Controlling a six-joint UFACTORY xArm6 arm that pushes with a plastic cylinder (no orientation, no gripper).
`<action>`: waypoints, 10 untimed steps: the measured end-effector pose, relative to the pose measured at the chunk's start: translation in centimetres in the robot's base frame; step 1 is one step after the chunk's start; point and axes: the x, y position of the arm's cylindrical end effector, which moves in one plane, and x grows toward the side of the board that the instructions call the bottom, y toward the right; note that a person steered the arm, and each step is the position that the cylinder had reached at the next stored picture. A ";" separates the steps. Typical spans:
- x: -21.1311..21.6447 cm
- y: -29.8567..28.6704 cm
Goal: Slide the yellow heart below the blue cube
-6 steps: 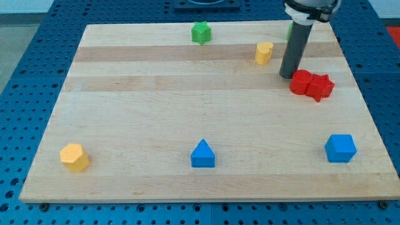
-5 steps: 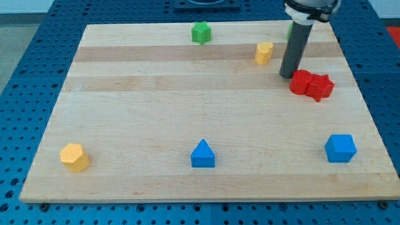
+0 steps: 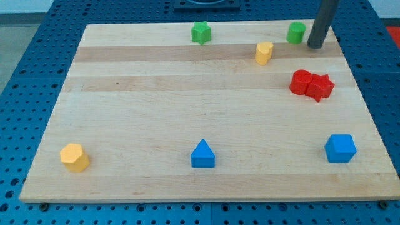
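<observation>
The yellow heart (image 3: 264,53) sits near the view's top, right of centre. The blue cube (image 3: 340,148) sits near the view's bottom right. My tip (image 3: 315,45) stands near the board's top right corner, right of the heart with a gap between them, and just right of a green cylinder (image 3: 296,32). The tip touches neither the heart nor the cube.
Two red blocks (image 3: 301,82) (image 3: 320,87) lie side by side between the heart and the cube. A green star (image 3: 200,32) is at the top centre. A blue triangle (image 3: 202,154) is at the bottom centre, and a yellow hexagon (image 3: 74,157) at the bottom left.
My tip has moved up and to the right, from beside the red blocks to the top right corner, uncovering the green cylinder. No block has moved.
</observation>
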 end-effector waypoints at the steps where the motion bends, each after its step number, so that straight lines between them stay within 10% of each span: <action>1: -1.2 -0.2; 10: -3.0 -17.3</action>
